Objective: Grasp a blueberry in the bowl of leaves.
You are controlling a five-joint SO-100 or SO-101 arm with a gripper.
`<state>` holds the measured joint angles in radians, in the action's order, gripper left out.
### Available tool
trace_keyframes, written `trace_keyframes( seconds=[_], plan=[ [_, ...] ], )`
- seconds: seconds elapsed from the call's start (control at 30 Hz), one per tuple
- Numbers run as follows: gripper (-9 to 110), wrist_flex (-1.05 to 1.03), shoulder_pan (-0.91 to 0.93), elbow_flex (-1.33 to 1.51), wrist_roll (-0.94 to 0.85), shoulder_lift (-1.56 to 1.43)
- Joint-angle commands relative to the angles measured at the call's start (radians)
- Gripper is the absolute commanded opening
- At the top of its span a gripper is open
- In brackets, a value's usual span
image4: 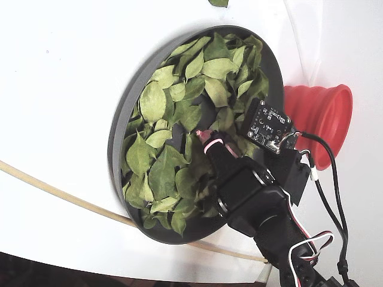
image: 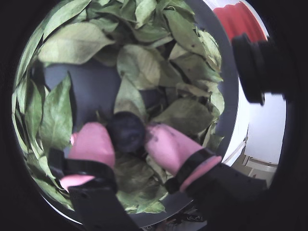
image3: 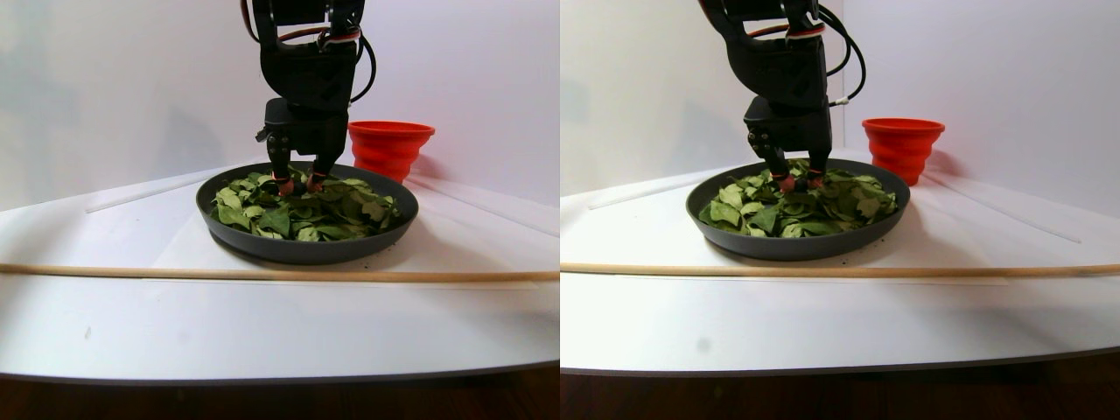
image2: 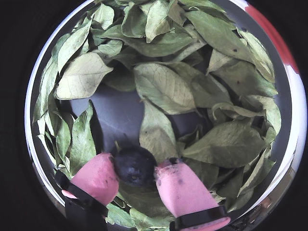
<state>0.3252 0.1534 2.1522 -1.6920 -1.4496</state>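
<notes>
The blueberry [image2: 134, 165] sits near the middle of the bowl [image2: 288, 120], pinched by the end effector [image2: 135, 174]. It looks soft and round, so a gentle hold across its middle seems best.

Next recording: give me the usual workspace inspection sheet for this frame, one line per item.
Surface: white table, bare in front; a thin wooden rod lies across it.
Job's things: bowl of leaves, dark grey and full of loose green leaves; blueberry sits between the pink fingertips in both wrist views.
Clutter: red ribbed cup behind the bowl; one stray leaf on the table outside it.
Gripper: gripper is down among the leaves, a pad on each side of the berry; firm contact cannot be confirmed.
Cables: black and red-white wires run along the arm, clear of the bowl.
Surroundings: plain white wall.
</notes>
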Motion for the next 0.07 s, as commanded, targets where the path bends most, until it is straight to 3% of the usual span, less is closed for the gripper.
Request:
trace_keyframes(
  seconds=[0.0,0.03],
  plan=[
    [14,-0.008,0.0,0.003,0.009,-0.109],
    [14,-0.011,0.0,0.003,0.011,-0.114]
  ],
)
